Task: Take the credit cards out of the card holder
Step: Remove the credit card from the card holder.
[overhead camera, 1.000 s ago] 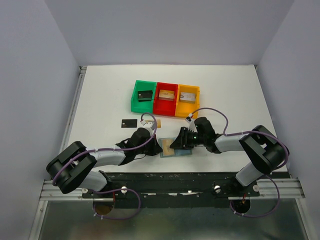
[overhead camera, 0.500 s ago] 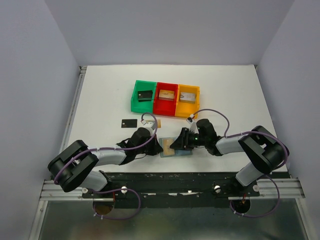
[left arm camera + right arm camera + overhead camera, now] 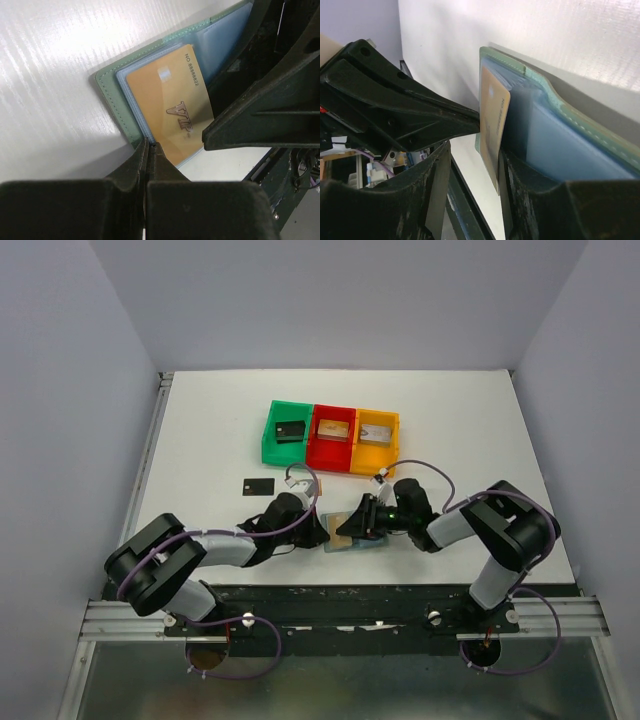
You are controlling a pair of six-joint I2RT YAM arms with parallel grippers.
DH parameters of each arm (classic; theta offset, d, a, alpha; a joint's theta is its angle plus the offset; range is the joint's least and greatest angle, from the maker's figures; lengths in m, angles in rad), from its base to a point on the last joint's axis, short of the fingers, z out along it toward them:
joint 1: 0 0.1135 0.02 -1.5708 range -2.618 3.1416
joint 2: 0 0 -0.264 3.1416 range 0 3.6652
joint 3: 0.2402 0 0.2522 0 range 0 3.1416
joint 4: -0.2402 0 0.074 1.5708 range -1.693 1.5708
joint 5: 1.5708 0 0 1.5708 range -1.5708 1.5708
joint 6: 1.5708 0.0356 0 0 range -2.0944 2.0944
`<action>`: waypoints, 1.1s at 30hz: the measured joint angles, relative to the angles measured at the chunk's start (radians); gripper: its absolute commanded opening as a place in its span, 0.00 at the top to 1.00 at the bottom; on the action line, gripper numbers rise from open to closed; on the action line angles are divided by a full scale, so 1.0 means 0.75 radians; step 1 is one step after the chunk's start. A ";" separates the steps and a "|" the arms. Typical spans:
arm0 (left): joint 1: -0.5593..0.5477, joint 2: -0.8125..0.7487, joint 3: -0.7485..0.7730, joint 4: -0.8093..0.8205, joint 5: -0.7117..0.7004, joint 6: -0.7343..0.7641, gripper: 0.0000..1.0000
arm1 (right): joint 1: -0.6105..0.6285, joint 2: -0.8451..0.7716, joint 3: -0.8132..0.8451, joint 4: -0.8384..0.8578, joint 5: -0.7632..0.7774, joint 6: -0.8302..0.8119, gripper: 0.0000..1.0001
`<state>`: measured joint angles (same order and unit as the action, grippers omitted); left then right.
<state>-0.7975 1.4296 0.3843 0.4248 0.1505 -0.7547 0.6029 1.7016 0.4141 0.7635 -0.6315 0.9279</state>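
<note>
The card holder (image 3: 366,544) lies open near the table's front edge, pale green outside (image 3: 111,91) and light blue inside (image 3: 565,145). A golden-tan credit card (image 3: 167,102) marked VIP sticks partly out of a blue pocket. My left gripper (image 3: 148,145) is shut, its tips pressed against the holder's near corner beside the card. My right gripper (image 3: 472,167) is open and straddles the card's free edge (image 3: 492,125), which rests against one finger (image 3: 522,185). A black card (image 3: 257,485) lies loose on the table.
Green (image 3: 270,435), red (image 3: 318,445) and yellow (image 3: 392,440) bins stand in a row behind the holder, each with a card inside. The two arms meet over the holder, fingers close together. The table's front edge and mounting rail lie just in front of the grippers.
The right arm has folded in and its gripper has edged left along the holder. The left gripper stays shut on the same spot.
</note>
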 measured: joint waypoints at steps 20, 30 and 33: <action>-0.001 0.063 0.025 0.059 0.030 -0.001 1.00 | 0.001 0.068 -0.003 0.104 -0.076 0.060 0.55; -0.002 0.078 0.025 0.082 0.030 -0.023 1.00 | 0.018 -0.103 0.006 -0.166 -0.027 -0.041 0.57; -0.002 0.079 0.025 0.084 0.030 -0.028 1.00 | 0.018 -0.132 0.010 -0.224 -0.014 -0.061 0.57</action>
<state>-0.7990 1.4887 0.4034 0.4881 0.1726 -0.7757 0.6167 1.6024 0.4213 0.5953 -0.6418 0.8822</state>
